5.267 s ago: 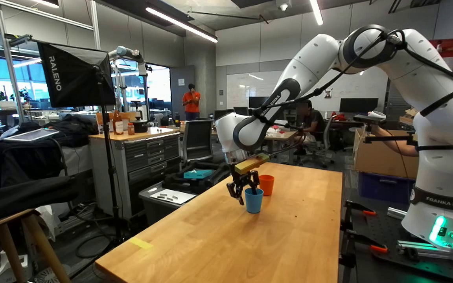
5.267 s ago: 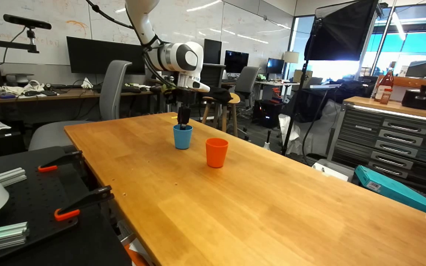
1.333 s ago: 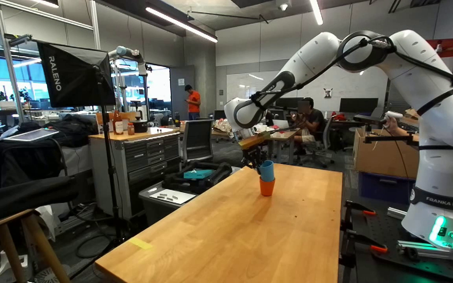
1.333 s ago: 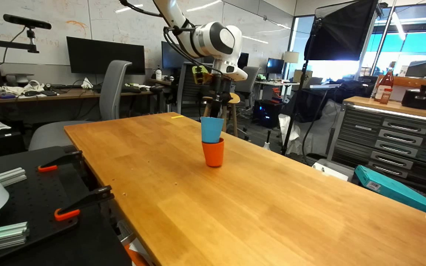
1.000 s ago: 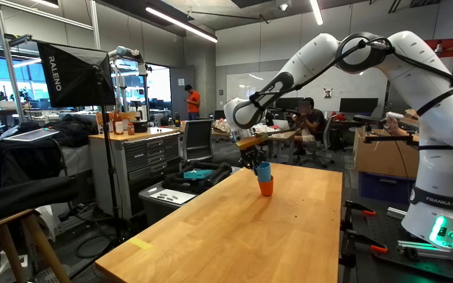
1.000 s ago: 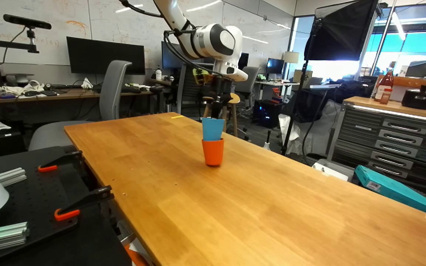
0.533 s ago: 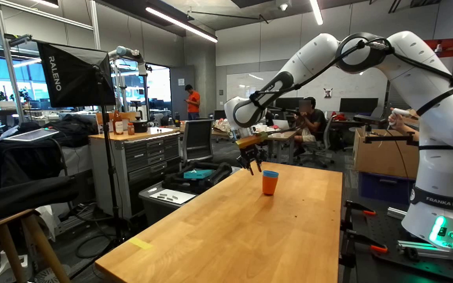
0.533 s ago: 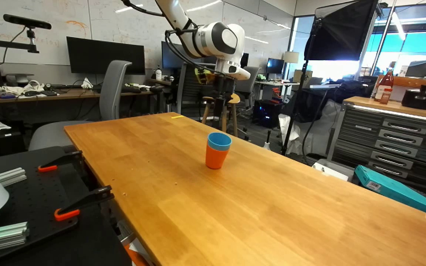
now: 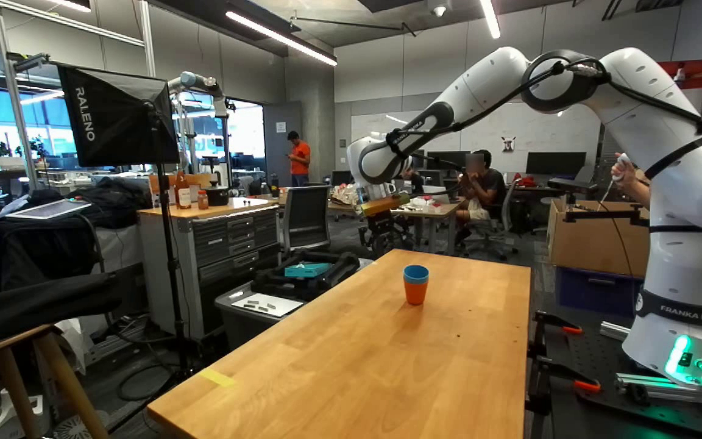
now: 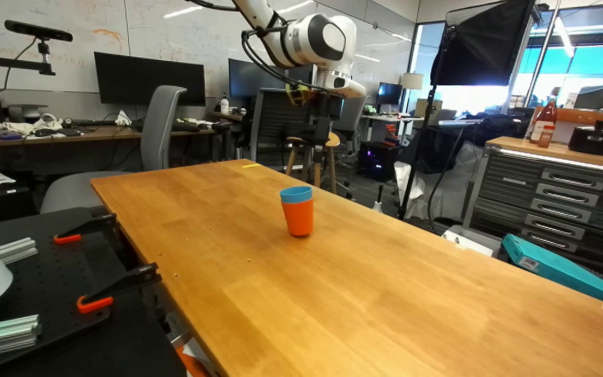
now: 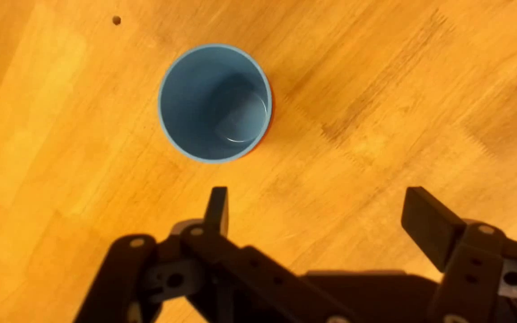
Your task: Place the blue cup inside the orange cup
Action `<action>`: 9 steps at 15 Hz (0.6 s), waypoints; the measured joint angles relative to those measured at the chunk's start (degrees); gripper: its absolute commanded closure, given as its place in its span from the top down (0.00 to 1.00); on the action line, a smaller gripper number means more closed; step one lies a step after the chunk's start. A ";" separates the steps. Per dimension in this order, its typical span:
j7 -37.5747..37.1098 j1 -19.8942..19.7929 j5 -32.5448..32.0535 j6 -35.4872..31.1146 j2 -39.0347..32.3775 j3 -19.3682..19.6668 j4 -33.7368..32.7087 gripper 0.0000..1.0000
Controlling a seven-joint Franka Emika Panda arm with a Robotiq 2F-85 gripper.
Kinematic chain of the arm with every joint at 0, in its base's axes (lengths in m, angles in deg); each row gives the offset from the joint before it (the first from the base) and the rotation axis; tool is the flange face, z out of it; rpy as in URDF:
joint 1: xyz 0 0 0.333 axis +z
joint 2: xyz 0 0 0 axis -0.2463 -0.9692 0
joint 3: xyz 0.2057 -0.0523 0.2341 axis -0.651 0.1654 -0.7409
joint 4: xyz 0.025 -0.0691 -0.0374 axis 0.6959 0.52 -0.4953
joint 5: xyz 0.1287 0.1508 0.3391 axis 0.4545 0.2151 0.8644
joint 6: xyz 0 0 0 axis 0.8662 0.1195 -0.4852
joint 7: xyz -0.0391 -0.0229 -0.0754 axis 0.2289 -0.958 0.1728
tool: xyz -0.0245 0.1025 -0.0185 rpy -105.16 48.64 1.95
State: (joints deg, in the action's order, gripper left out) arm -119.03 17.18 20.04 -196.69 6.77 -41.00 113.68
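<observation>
A blue cup [image 10: 296,197] nests inside the orange cup [image 10: 298,218]

In both exterior views, only a band of plain, smooth blue shows above the orange cup's edge; the rest is hidden within. The wrist view looks down into its round mouth: thin pale rim, shadowed inner wall, bright curved glints at the base, a sliver of orange-red beside the rim. The pair stands on the bench [image 10: 385,293], leaning slightly in that exterior view. Apart from them, the hand [image 11: 317,202] has its fingers spread wide, gripping nothing.
</observation>
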 measured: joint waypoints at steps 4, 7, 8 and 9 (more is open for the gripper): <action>0.20 0.01 0.82 3.57 0.58 -0.27 -2.85 1.00; 3.99 0.06 0.99 8.56 1.07 -1.07 -4.82 1.00; 6.43 0.07 0.99 10.47 1.18 -1.43 -5.41 1.00; 9.03 0.09 0.99 12.25 1.25 -1.79 -5.94 1.00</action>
State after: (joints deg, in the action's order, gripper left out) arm -110.00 17.28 21.02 -184.43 8.02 -42.79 107.75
